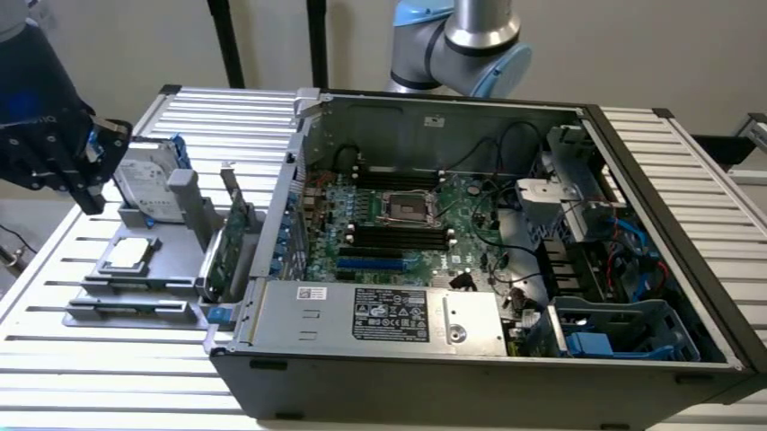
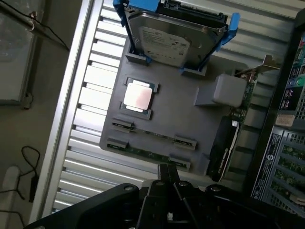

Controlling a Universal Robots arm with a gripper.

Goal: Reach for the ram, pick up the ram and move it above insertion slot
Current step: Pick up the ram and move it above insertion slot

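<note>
Far at the exterior view's left: dark gripper (image 1: 90, 199), raised off the slatted table (image 1: 72, 359), just beside the hard drive (image 1: 146, 178). The wrist view shows the fingers (image 2: 167, 177) pressed together with nothing between them. The drive stands on edge in a blue frame (image 2: 231, 26) at the far end of a grey tray (image 2: 186, 119). On the tray's flat middle lies a square processor chip (image 2: 138, 95), metal face up. Past the chip come two parallel holders with end clips. The ram (image 2: 145, 152) stands on its long edge in the one farther from the chip, a thin green strip seated between its clips, untouched and well apart from the computer case. In the wrist view the closed fingertips sit over that edge of the tray near the ram, but well above it. Next rightward: an expansion card (image 1: 233, 242) upright on the tray's right side, beside a grey block (image 2: 228, 90). Then the open computer case (image 1: 671, 269), lying on its side, with the motherboard (image 1: 408, 224) exposed, long dark memory slots around the central socket and a power supply (image 1: 383, 314) along the near edge. Robot arm (image 1: 462, 40) joint visible behind the case at top.
</note>
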